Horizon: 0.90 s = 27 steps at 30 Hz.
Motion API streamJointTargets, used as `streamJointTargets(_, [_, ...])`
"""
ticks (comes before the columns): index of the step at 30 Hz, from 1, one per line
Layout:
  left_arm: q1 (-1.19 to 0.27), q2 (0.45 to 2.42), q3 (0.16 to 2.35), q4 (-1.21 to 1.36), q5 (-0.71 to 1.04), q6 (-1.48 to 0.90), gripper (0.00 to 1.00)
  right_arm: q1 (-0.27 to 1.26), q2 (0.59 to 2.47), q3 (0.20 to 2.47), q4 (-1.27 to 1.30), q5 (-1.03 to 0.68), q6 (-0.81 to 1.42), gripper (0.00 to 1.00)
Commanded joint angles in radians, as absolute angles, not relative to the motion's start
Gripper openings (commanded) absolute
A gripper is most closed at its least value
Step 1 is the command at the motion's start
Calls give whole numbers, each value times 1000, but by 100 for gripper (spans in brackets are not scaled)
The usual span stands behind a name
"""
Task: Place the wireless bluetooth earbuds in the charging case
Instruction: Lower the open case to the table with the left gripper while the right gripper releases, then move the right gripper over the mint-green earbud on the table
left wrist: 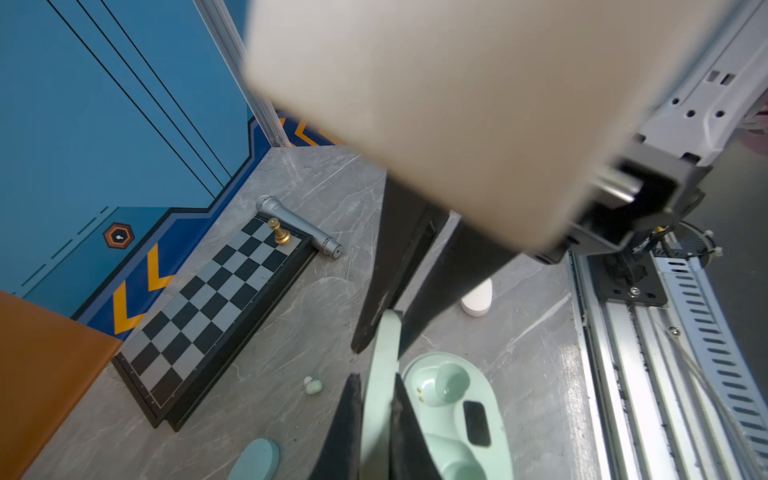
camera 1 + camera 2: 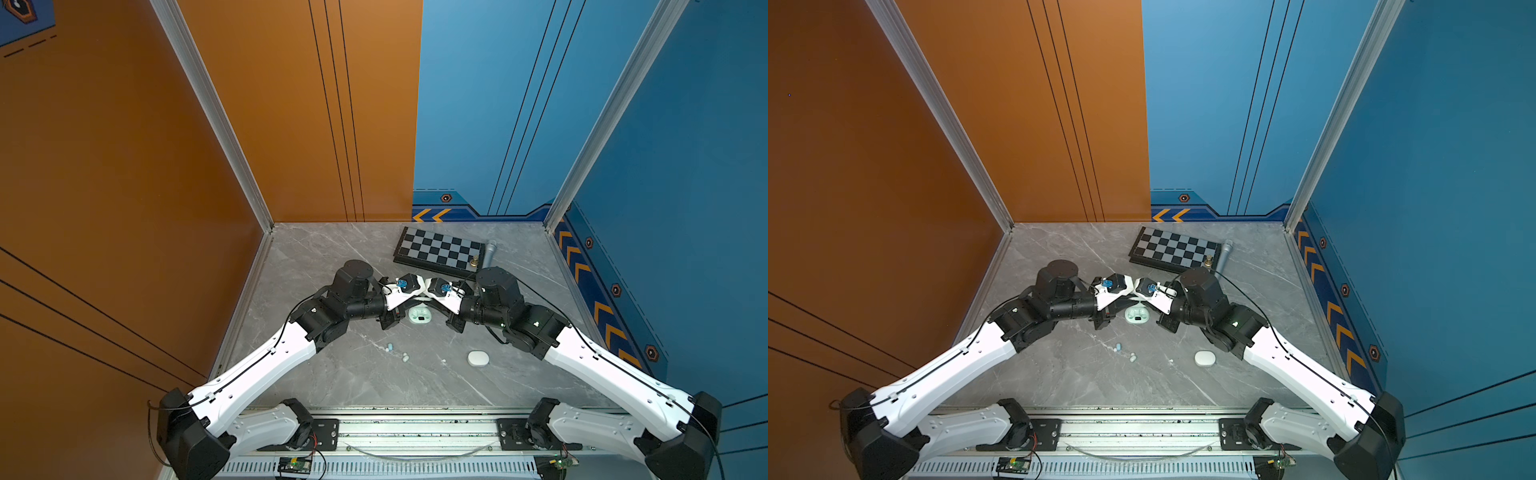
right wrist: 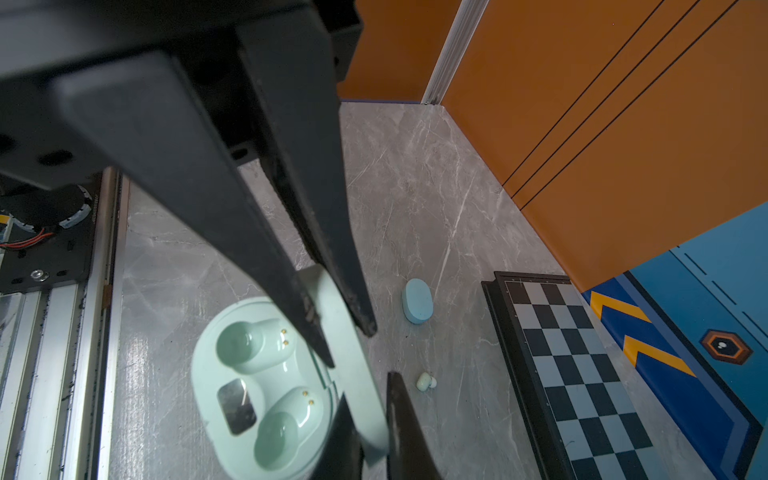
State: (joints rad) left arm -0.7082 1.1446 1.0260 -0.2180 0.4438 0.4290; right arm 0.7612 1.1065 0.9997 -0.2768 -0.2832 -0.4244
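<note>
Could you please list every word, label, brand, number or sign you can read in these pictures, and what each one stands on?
No readable words or numbers anywhere.
Signs only: orange chevrons and hexagon emblems on the blue wall band.
The mint charging case, chessboard and microphone show no legible marking.

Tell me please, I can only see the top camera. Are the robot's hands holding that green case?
Observer: Yes. The left gripper and the right gripper are both shut on the mint charging case's open lid.
Operator: Any earbuds inside?
Observer: No, both sockets are empty.
Operator: Where's the closest one?
Observer: A mint earbud lies on the table just beyond the lid, toward the chessboard.
</note>
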Motion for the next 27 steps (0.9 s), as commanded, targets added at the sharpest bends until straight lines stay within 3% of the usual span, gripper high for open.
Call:
streamJointTargets(1, [-705,1137,996,-215,431,409,4,770,1091,998,-238,-282,-411,0])
streamJointTargets(4, [-694,1126,974,-197,420,379,0,761,1087,1005,-235,-295,-390,7])
streamJointTargets(11, [-624,1094,901,-62,281,195,0,732,1031,1009,-264,-332,-282,38])
streamJointTargets(15, [-563,1094,889,-75,262,134,0,711,987,997,-251,-272,-93,45])
streamJointTargets(22, [-499,1075,867,-79,268,118,0,646,1052,1041,-327,-87,338,39])
streamJointTargets(27, [-469,1052,827,-58,257,115,0,657,1222,1126,-532,-93,295,34])
